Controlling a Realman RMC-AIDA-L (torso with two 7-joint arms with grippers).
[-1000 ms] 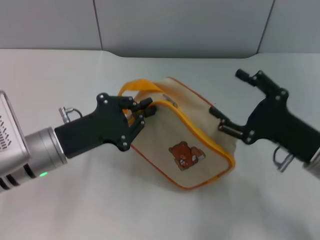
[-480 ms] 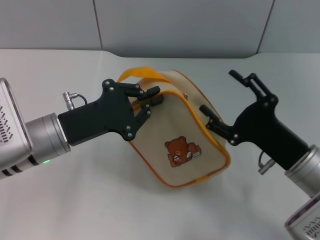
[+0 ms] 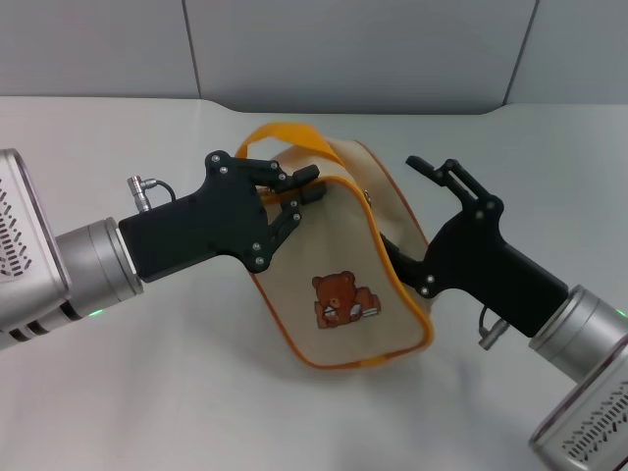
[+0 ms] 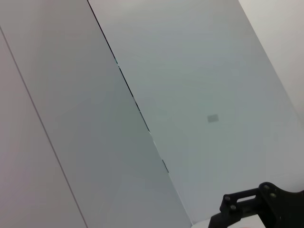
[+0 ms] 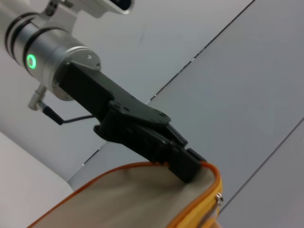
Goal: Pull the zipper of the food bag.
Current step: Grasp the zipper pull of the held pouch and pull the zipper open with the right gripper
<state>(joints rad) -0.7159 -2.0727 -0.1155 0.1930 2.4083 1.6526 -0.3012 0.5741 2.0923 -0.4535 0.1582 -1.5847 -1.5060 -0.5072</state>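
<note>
The beige food bag (image 3: 339, 255) with a brown bear print (image 3: 339, 299) hangs tilted over the white table. My left gripper (image 3: 299, 194) is shut on its upper left corner, by the orange piping. The yellow-orange zipper (image 3: 392, 280) runs along the bag's edge, and its small silver pull tab (image 3: 368, 196) sits near the top. The strap handle (image 3: 285, 132) arches behind. My right gripper (image 3: 395, 206) is open, with its jaws on either side of the bag's right edge, close to the tab. The right wrist view shows the left gripper (image 5: 185, 166) clamping the bag (image 5: 128, 199), and the tab (image 5: 218, 197).
The white table (image 3: 147, 392) lies under and around the bag. Grey wall panels (image 3: 343, 49) stand behind it. The left wrist view shows only wall and a black gripper part (image 4: 256, 209).
My right gripper has moved left, up to the bag's right edge. The bag has swung and tilted toward the left, and my left gripper has risen slightly while still holding it.
</note>
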